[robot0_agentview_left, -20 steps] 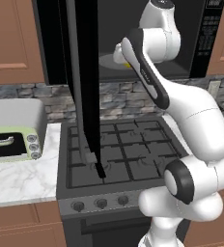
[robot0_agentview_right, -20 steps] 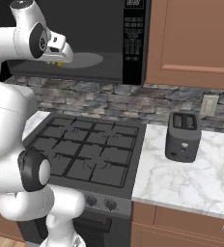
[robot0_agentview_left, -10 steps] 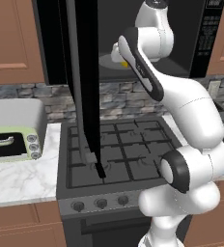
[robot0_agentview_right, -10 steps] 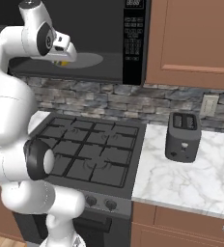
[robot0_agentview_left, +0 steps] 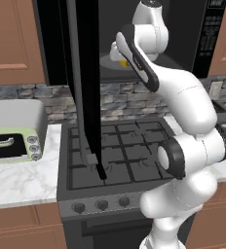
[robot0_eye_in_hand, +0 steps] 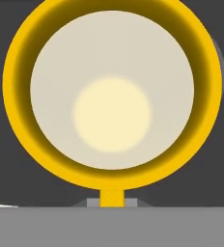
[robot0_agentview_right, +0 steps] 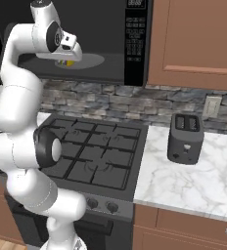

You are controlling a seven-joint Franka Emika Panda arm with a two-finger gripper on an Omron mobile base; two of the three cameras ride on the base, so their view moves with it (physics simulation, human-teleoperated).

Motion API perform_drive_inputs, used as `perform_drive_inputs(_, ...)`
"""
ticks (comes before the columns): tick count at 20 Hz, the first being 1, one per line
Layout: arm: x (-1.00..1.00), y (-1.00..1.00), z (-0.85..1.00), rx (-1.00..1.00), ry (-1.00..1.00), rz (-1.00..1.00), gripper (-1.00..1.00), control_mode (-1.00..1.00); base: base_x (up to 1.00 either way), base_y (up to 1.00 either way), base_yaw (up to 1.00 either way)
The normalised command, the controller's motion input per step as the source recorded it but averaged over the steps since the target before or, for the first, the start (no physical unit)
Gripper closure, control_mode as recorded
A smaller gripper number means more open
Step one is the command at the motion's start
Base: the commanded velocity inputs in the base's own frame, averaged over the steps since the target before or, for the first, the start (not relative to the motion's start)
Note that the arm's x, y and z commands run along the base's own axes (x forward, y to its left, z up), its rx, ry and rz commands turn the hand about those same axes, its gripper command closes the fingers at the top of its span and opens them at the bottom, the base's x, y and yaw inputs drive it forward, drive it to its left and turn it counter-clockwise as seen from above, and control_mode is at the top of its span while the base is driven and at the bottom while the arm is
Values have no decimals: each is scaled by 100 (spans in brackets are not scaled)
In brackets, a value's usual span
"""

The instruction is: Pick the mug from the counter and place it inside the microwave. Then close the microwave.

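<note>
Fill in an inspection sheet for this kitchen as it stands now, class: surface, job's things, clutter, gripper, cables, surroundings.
Surface: marble counter, toaster standing on it.
Job's things: yellow mug upright, seen from above, over the turntable in the microwave; door wide open.
Clutter: toaster oven on the left counter.
Gripper: gripper inside the microwave, shut on the mug's handle.
Cables: nothing seen.
Surroundings: gas stove, stone backsplash, wall socket, wood cabinets.
</note>
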Motion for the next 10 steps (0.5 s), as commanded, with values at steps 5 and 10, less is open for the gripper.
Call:
perform_drive_inputs(5,38,0,0,0,9,0,100,-100,0,0,0)
perform_drive_inputs(10,38,0,0,0,8,0,100,-100,0,0,0)
